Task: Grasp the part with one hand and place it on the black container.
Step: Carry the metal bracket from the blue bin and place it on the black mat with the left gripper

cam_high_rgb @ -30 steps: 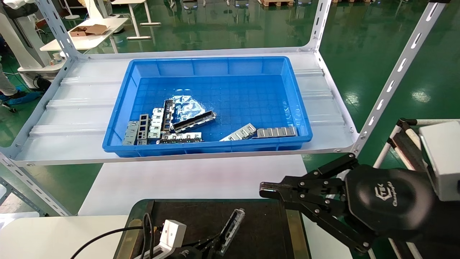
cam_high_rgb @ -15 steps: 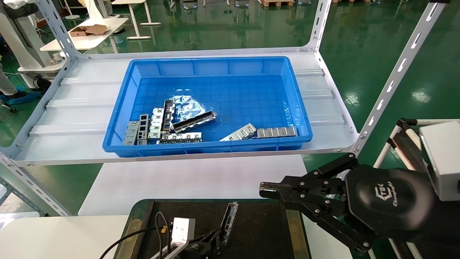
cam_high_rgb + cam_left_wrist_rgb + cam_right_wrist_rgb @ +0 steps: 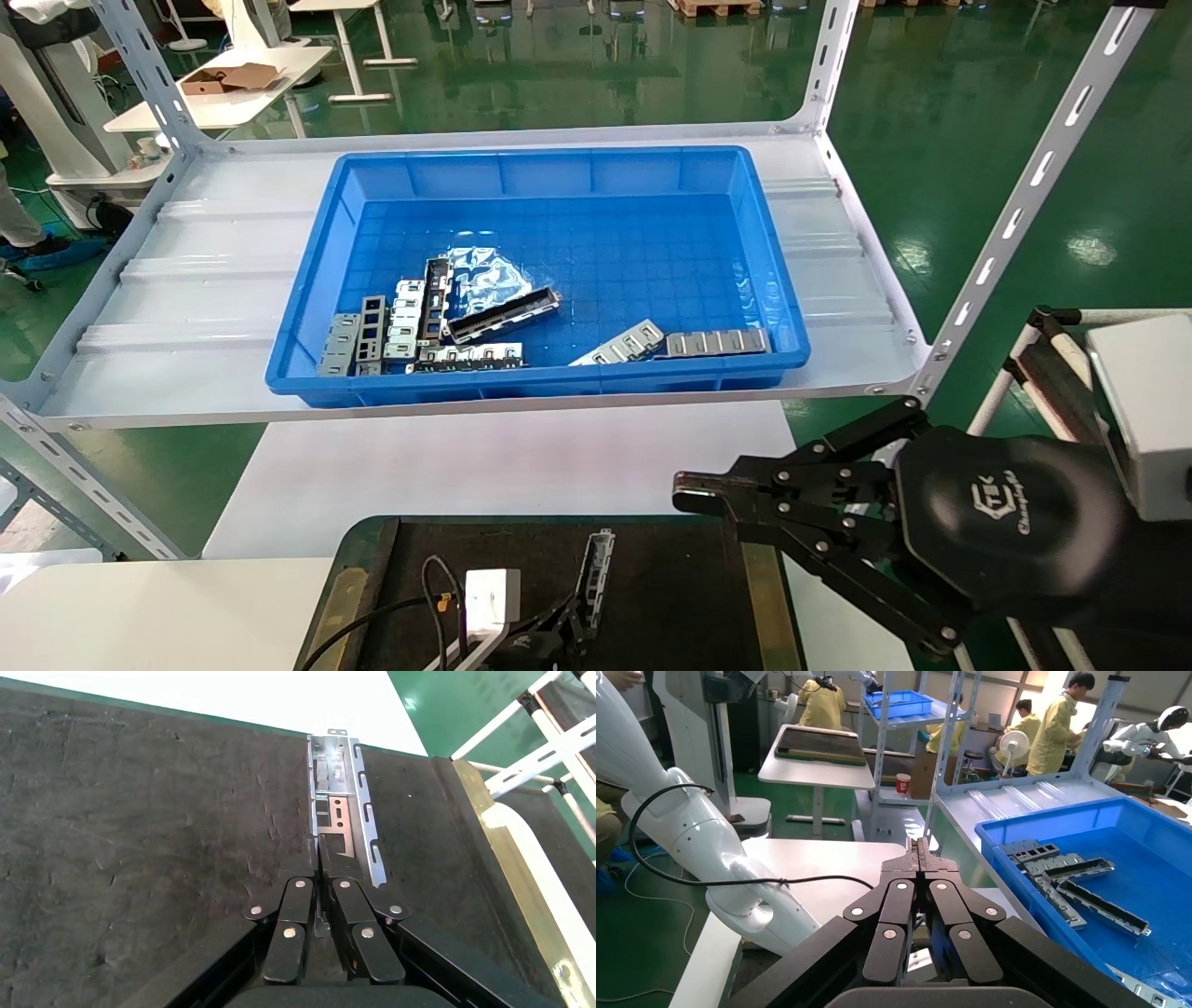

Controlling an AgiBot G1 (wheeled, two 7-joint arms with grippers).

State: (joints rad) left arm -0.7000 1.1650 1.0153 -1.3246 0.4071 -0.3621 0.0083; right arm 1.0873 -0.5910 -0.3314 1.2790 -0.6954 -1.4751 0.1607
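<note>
I see the left hand low at 6 o'clock over the black container, fingers pinched on the part; right hand parked, closed empty.

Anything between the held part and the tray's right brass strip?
No. In the left wrist view only bare tray surface separates the part, clamped in the left hand, from the brass strip.

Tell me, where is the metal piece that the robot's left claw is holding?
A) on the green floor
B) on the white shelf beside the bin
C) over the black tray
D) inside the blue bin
C: the left gripper has its fingers shut on the part right over the black container.
</note>
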